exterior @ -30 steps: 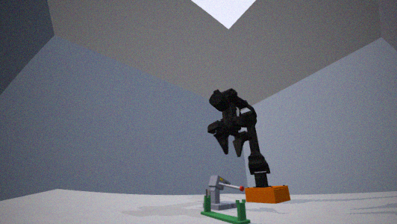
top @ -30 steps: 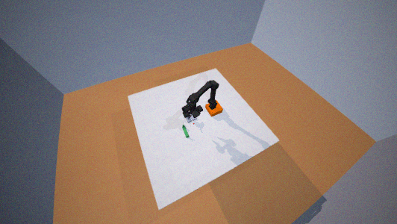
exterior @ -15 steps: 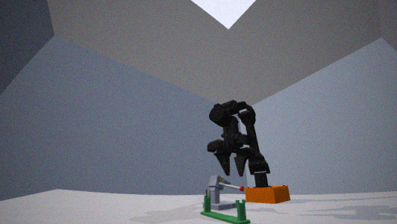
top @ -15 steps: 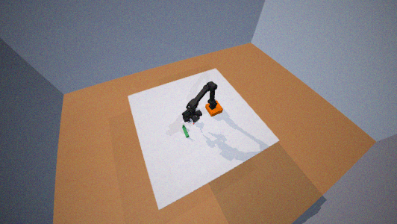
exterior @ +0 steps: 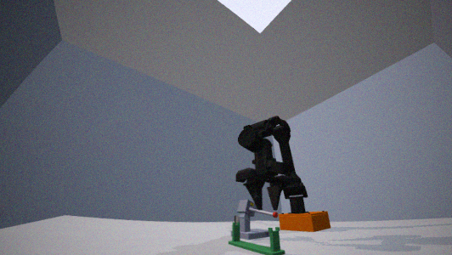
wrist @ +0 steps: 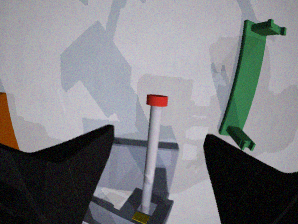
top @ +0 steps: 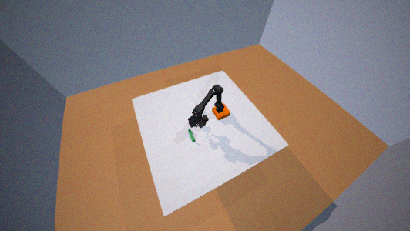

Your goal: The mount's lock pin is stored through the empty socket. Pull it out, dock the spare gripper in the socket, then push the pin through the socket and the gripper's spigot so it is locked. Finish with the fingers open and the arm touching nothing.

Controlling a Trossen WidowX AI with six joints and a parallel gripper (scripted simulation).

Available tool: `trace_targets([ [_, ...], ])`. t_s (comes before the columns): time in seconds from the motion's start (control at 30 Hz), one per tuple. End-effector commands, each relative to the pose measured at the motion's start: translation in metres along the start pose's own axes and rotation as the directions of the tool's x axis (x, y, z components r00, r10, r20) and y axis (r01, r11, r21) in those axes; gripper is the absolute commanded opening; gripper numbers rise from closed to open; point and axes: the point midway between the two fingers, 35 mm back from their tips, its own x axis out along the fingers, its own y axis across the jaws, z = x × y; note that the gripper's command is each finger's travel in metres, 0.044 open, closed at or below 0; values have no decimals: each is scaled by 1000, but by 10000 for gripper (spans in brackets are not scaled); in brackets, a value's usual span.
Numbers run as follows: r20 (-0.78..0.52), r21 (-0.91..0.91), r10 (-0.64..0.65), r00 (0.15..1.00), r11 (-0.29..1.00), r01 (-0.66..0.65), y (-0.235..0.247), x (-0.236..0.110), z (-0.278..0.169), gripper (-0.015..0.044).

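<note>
The grey mount (exterior: 244, 223) (wrist: 125, 155) stands on the white sheet, with a yellow mark on its head. The lock pin (exterior: 264, 212) (wrist: 152, 145), a pale rod with a red head (exterior: 275, 214) (wrist: 157, 101), sits in the mount's socket and sticks out to one side. My gripper (exterior: 268, 208) (wrist: 160, 136) is open and points down. Its two fingertips are spread to either side of the pin's line in the wrist view, with the pin showing between them, and no contact is visible. I cannot make out the spare gripper in any view.
A green bracket with upright ends (top: 192, 135) (exterior: 255, 246) (wrist: 245, 80) lies close beside the mount, right of the fingers in the wrist view. The orange block (top: 221, 112) (exterior: 303, 222) (wrist: 7, 125) is at the arm's base. The white sheet (top: 173, 173) lies on a brown table (top: 89, 165).
</note>
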Motion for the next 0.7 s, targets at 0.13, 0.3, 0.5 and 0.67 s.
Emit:
trace_targets([
  [0.13, -7, 4, 10, 1000, 1000, -10, 3, 17, -1, 300],
  [0.3, -7, 4, 10, 1000, 1000, -10, 3, 25, -1, 300],
  [0.5, -7, 4, 10, 1000, 1000, -10, 4, 34, -1, 300],
  [0.67, -7, 4, 10, 1000, 1000, -10, 4, 35, -1, 300],
])
